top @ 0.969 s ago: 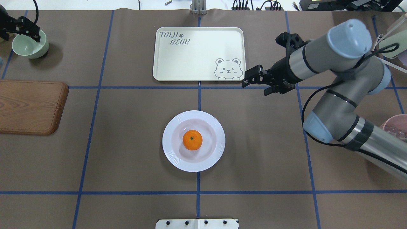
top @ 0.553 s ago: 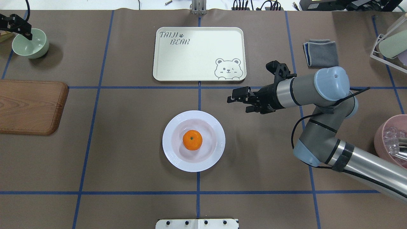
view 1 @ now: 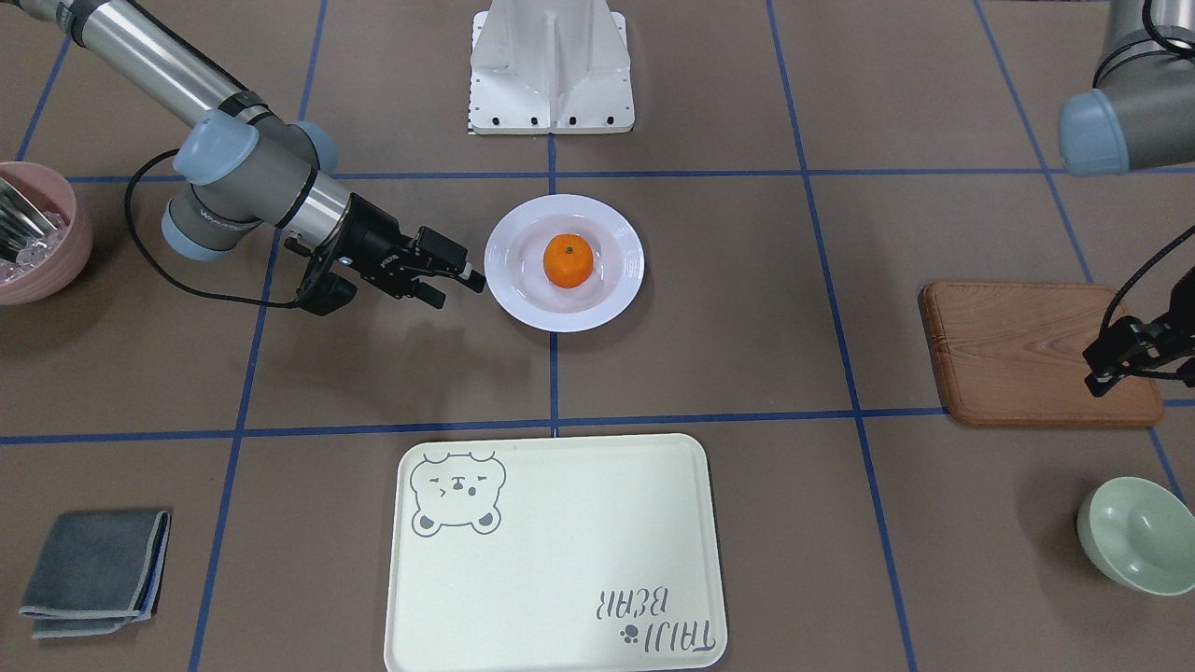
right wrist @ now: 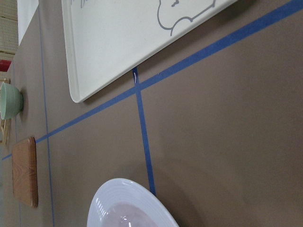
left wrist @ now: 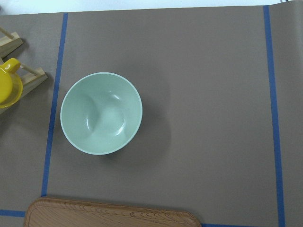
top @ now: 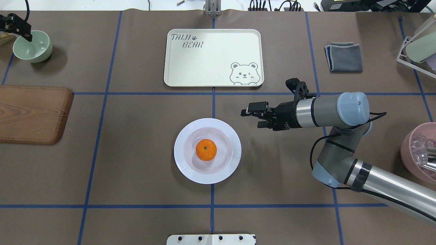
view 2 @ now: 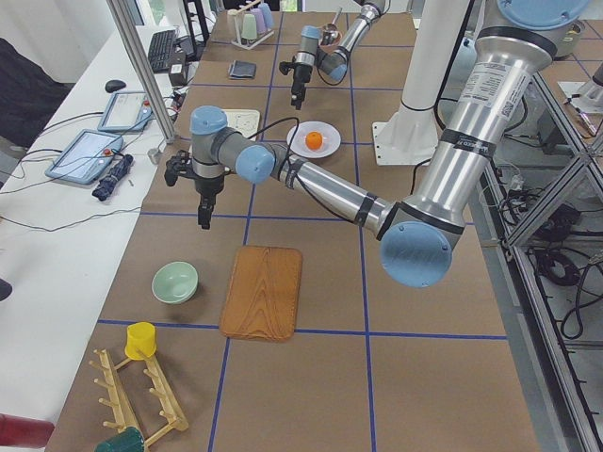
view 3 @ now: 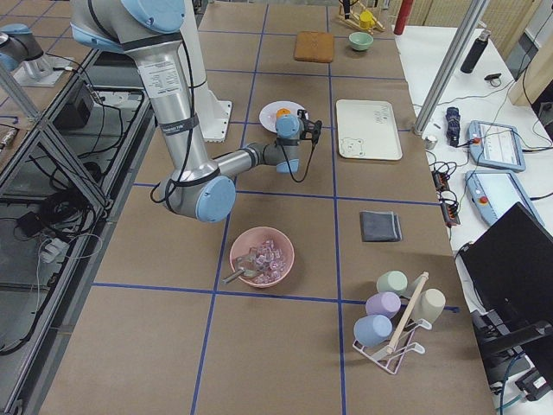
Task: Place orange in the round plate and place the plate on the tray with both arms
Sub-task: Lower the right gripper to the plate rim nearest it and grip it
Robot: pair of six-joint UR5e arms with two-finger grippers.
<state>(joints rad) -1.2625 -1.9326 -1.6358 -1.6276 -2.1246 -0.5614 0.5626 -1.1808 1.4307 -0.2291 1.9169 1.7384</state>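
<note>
The orange (top: 206,149) (view 1: 569,260) lies in the sunken centre of the white round plate (top: 185,165) (view 1: 524,301), which rests on the table near its middle. The cream tray (top: 213,58) (view 1: 560,560) with the bear drawing lies beyond the plate with nothing on it. My right gripper (top: 251,119) (view 1: 456,289) hovers open and holding nothing just off the plate's right rim, fingers pointing at it. The plate's rim (right wrist: 128,203) shows at the bottom of the right wrist view. My left gripper (top: 18,29) (view 1: 1111,364) hangs far left near the green bowl; I cannot tell whether it is open or shut.
A pale green bowl (top: 33,46) (left wrist: 101,113) and a brown wooden board (top: 32,114) sit at the far left. A folded grey cloth (top: 344,57), a pink bowl (top: 419,149) and a cup rack (top: 417,47) stand on the right.
My right arm swung from beside the tray's bear corner down and inward to the plate's right rim. The left gripper drifted slightly further left. Plate and orange stayed put.
</note>
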